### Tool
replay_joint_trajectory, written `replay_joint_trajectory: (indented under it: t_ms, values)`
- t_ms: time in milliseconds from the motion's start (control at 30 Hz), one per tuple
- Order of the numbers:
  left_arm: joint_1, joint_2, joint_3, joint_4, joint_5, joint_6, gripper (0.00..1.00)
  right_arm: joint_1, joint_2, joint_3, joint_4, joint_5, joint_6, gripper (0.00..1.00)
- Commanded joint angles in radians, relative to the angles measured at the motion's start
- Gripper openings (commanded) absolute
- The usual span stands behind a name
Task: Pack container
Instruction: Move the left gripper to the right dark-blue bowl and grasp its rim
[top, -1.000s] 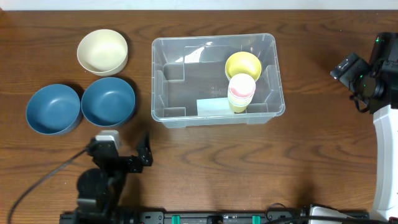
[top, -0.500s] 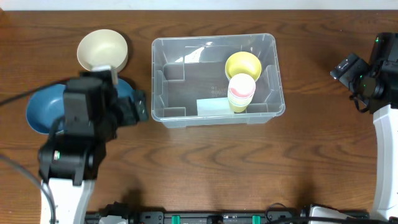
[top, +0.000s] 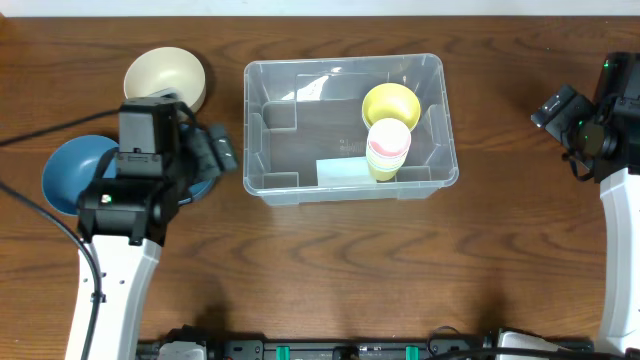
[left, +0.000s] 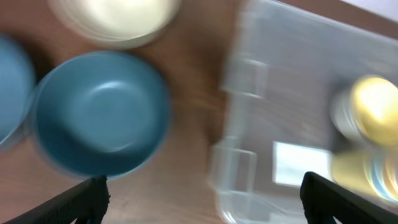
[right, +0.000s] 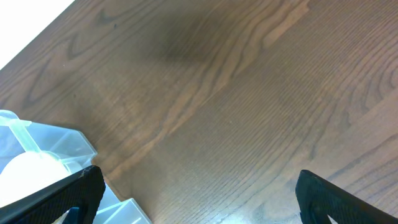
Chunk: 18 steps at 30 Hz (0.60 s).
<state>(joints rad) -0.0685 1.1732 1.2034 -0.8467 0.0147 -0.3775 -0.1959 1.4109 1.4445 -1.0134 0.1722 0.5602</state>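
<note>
Over the blue bowl (left: 102, 112) just left of the central container (top: 345, 62), the left gripper (left: 205, 193) has swung in from the near edge, jaws wide and empty, probably to pick it up; the right gripper (right: 199, 193) at far right gapes empty too.

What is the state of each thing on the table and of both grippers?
Container: open, no lid.
Yellow cup: inside container, upright.
Pink-lined cup: inside container.
Cream bowl: empty.
Blue bowl: empty.
Second blue bowl: partly hidden.
Left gripper: open.
Right gripper: open.
</note>
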Motion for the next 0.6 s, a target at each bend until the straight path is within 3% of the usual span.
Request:
replay_joint_trajectory:
  t_ms: [0,167,567]
  values:
    - [0.070,0.025,0.010,-0.039,-0.146,-0.333,0.98,-0.006,0.003,0.005,-0.001,0.003,0.008,0.99]
    - [0.141,0.100,-0.013,-0.069,-0.118,-0.504,0.98,-0.006,0.003,0.005,-0.001,0.003,0.008,0.99]
    - [0.151,0.380,-0.013,-0.089,-0.023,-0.708,0.99,-0.006,0.003,0.005,-0.001,0.003,0.008,0.99]
